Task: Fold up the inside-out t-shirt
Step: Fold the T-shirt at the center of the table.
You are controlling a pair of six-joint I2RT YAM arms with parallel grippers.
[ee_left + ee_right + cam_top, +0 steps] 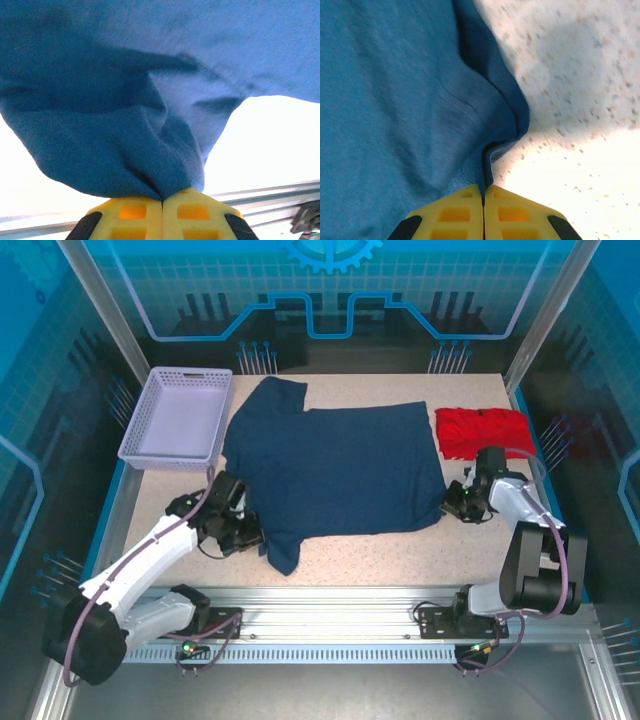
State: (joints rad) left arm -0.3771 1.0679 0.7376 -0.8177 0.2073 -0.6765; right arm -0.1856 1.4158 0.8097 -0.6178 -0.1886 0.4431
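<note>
The inside-out t-shirt (330, 470), dark navy blue, lies spread across the middle of the table, one sleeve toward the back and another hanging toward the front edge. My left gripper (252, 533) is at its near left side, shut on a bunched fold of the shirt (125, 150) that rises from the yellow fingertips (132, 210). My right gripper (452, 503) is at the shirt's near right corner, shut on the hem (492, 150), which curls up between its yellow fingertips (465, 210).
A lavender basket (176, 418) stands at the back left of the table. A bright red folded garment (484, 431) lies at the back right, just behind my right arm. Speckled tabletop (400, 560) shows in front of the shirt, by the metal rail.
</note>
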